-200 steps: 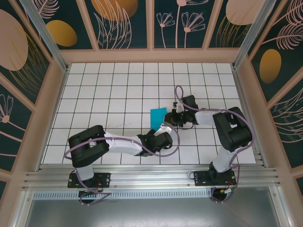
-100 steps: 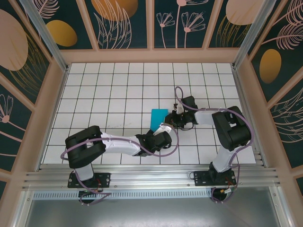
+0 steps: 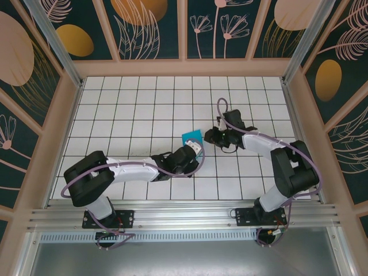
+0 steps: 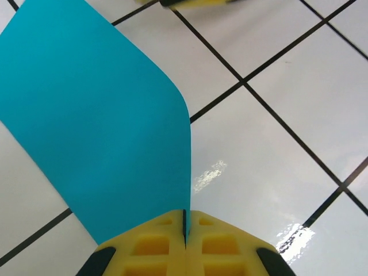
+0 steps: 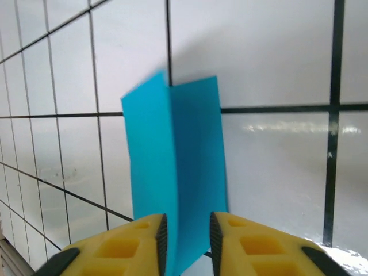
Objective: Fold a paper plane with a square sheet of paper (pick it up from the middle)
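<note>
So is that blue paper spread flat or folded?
Folded: the blue paper shows a centre crease with two panels angled apart, and the left pincer is clamped on its edge.

white arm links [image 3: 129,169], black joints [image 3: 290,172], purple cables [image 3: 219,106], yellow fingers [image 4: 152,250].

One folded sheet of teal-blue paper [image 3: 191,138] lies between two tools, the left tool [image 4: 185,225] and the right tool [image 5: 185,227]. Each tool has two yellow fingers [image 5: 129,244]. There are two arms, left arm [image 3: 132,169] and right arm [image 3: 270,146], and one tiled worktop [image 3: 126,109].
</note>
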Action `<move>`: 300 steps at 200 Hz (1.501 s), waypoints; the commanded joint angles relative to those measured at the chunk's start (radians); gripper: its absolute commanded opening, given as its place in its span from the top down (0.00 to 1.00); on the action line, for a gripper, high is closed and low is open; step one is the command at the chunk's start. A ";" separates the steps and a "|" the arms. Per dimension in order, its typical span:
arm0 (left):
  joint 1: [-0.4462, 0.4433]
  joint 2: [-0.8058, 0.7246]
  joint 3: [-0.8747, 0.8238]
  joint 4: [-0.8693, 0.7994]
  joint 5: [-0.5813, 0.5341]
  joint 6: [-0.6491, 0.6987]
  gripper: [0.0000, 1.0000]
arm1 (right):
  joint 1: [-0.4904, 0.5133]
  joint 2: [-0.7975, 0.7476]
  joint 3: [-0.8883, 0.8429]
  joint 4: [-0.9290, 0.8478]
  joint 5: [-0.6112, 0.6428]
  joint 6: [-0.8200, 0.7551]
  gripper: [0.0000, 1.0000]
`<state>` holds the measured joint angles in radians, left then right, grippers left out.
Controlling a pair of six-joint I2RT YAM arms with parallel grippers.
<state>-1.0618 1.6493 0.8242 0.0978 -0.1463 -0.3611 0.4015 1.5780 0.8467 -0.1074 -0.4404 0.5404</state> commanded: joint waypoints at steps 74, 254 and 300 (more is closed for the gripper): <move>0.044 -0.002 -0.033 0.042 0.193 -0.038 1.00 | 0.082 0.233 0.176 0.017 -0.067 -0.093 0.90; 0.175 0.059 -0.043 0.066 0.315 -0.086 0.98 | 0.103 0.363 0.207 -0.078 0.003 -0.211 0.90; 0.176 0.093 -0.044 0.061 0.280 -0.097 0.97 | 0.106 0.362 0.198 -0.069 0.003 -0.197 0.89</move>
<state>-0.8898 1.7039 0.7803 0.1425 0.1463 -0.4427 0.4896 1.9049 1.0466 -0.1253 -0.4690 0.3431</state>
